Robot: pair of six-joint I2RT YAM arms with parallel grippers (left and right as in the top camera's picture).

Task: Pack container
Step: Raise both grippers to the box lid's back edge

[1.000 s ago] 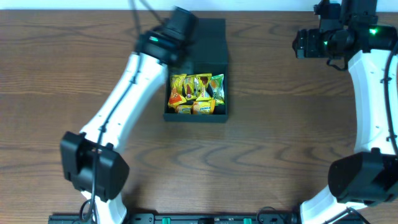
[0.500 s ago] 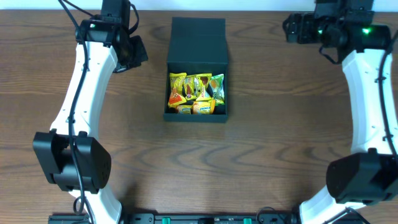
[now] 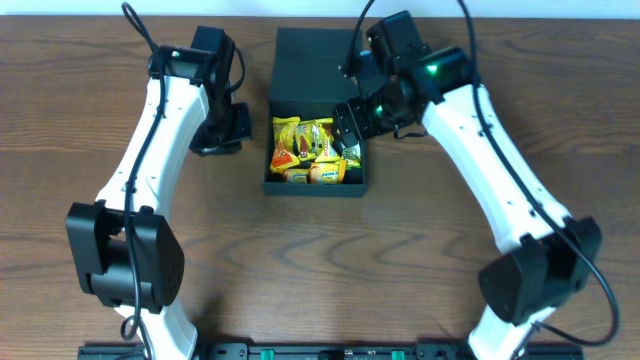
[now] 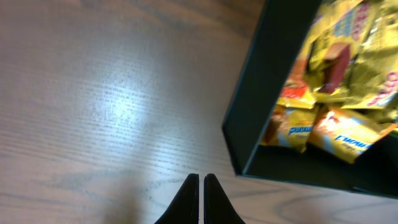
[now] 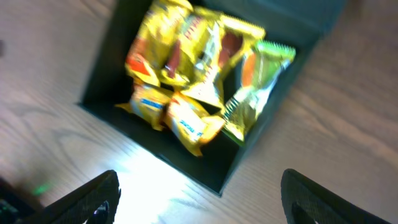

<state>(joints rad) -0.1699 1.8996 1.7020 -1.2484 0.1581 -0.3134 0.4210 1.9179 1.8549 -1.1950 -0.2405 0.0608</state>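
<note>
The container [image 3: 315, 186] stands at the middle back of the tabletop [image 3: 400, 290], its flap lid [image 3: 318, 60] open behind it and yellow snack packets [image 3: 310, 150] filling the inside. The left hand [image 4: 200, 185] is pinched fully together and empty, over bare wood just beside the box's left wall. The right hand [image 5: 200, 180] hangs spread wide above the packets, gripping nothing.

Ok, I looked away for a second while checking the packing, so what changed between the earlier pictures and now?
The right gripper swung in from the far right corner to above the right side of the container, jaws open, holding nothing. The left gripper left the lid, went out left, then settled beside the container, jaws shut and empty. The container, its open lid and the snack packets stayed put.
</note>
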